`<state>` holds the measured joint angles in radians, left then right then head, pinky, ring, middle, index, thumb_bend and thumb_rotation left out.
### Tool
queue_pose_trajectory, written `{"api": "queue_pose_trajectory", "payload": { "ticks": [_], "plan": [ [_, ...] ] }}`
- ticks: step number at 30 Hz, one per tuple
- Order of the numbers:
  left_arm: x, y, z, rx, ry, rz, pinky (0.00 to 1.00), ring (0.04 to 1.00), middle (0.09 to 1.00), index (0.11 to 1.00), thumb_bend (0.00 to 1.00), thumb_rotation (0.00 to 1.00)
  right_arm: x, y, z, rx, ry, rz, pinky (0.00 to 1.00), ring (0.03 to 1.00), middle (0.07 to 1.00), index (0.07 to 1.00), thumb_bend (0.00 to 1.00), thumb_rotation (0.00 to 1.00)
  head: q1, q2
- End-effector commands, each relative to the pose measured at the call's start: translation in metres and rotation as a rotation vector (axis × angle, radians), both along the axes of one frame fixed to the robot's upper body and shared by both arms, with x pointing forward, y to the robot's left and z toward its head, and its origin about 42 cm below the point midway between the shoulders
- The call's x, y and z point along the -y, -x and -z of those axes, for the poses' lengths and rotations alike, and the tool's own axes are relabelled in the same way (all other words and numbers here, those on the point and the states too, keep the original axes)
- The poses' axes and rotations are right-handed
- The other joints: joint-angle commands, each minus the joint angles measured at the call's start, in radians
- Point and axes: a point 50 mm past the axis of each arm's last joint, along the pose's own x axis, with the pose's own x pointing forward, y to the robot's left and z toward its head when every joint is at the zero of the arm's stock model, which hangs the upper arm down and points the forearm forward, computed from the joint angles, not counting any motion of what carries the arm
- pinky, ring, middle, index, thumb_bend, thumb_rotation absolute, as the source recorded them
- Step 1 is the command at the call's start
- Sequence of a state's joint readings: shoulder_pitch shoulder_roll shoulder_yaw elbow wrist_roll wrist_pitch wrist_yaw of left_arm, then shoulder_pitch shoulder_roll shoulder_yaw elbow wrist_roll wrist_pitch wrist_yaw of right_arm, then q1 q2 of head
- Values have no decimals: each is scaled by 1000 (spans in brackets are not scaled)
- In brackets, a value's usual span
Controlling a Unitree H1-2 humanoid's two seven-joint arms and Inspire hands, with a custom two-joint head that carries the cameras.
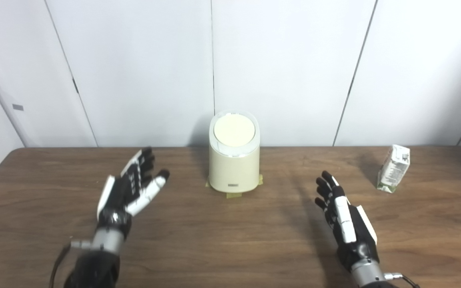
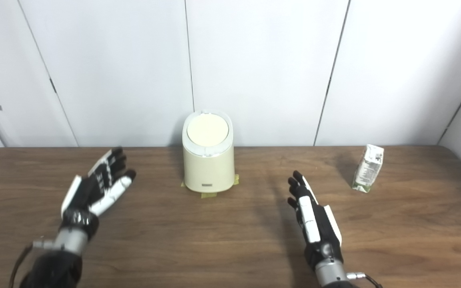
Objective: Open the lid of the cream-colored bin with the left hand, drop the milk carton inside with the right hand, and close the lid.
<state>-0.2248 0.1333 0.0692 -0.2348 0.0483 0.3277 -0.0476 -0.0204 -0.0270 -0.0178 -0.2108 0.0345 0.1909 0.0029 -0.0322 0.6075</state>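
The wooden table [image 1: 230,248] is topped by the cream-colored bin [image 1: 233,168], lid [image 1: 234,131] shut. Left of the bin the left hand [image 1: 128,192] is held spread and empty; right of it, the right hand [image 1: 344,218] likewise. The milk carton [image 1: 393,168] is stood further right.

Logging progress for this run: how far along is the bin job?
Nothing done yet: the lid sits closed on the cream bin. In hand: nothing, left hand and right hand both open. Left: open lid, drop in the milk carton standing right, close.
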Motion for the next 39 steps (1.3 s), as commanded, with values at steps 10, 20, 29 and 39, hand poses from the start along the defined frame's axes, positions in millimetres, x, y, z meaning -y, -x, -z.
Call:
{"api": "queue_pose_trajectory", "payload": {
  "ticks": [10,20,29,39],
  "plan": [
    [26,-58,-76,131,-169,37,899,923,934,938,885,384,-3,-10,-14,79,8,-8,911,950,938,961,577,936,4,-1],
    [45,-105,-131,161,-181,28,899,924,921,905,920,198,-5,-10,-17,80,18,-4,914,953,937,961,576,898,9,-1],
    [67,-133,-153,147,-354,96,866,935,953,937,933,108,-8,-10,-19,70,8,-5,923,957,938,958,575,867,5,-2],
    [102,-156,-171,191,-703,135,795,930,955,945,975,123,-12,-11,-19,73,-1,-6,927,947,936,956,597,854,-1,-2]
  ]
}}
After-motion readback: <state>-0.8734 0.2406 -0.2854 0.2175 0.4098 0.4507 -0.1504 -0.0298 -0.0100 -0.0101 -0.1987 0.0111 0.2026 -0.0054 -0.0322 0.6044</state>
